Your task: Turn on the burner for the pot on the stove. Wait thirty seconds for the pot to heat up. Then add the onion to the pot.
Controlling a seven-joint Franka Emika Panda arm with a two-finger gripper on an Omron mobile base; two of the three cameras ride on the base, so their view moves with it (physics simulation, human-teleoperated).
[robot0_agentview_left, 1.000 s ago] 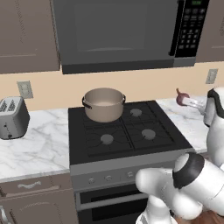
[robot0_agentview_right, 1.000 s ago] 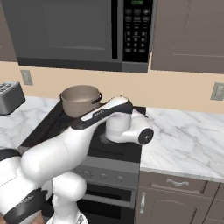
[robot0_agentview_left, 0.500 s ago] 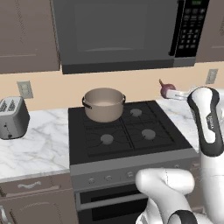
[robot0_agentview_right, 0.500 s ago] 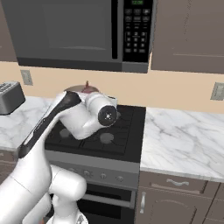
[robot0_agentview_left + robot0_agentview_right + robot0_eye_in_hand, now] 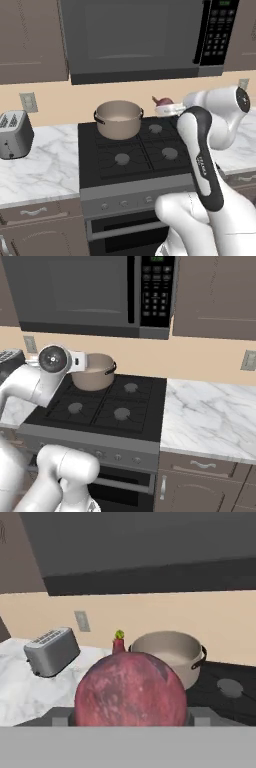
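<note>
My fingers (image 5: 165,106) stood wide, and between them I held the small round dark-red onion (image 5: 131,689), its mottled skin smooth and its little green-tipped stalk pointing up in the hand view. In the left base view the onion (image 5: 163,101) hung in the air above the back right part of the black four-burner cooktop of the steel stove (image 5: 131,150), just beside the pot but not yet over it.

The relation that mattered for the drop, as I judged it, was this: the wide tan-beige metal pot (image 5: 169,654) with straight sides and dark side handles lay ahead and to the right of my fingers and a little lower, its open mouth facing up. Being round, the onion had no long axis to line up, so only its place over the rim counted. The pot (image 5: 119,119) sat on the back left round grey burner cap, hidden under it; the other caps, such as the front left one (image 5: 122,159), showed bare beneath matte black grate bars.

Further out, a boxy grey metal toaster (image 5: 13,134) stood on the white veined marble countertop (image 5: 41,173) to the left of the stove, well apart from the pot. Whether any flame burned I could not tell
</note>
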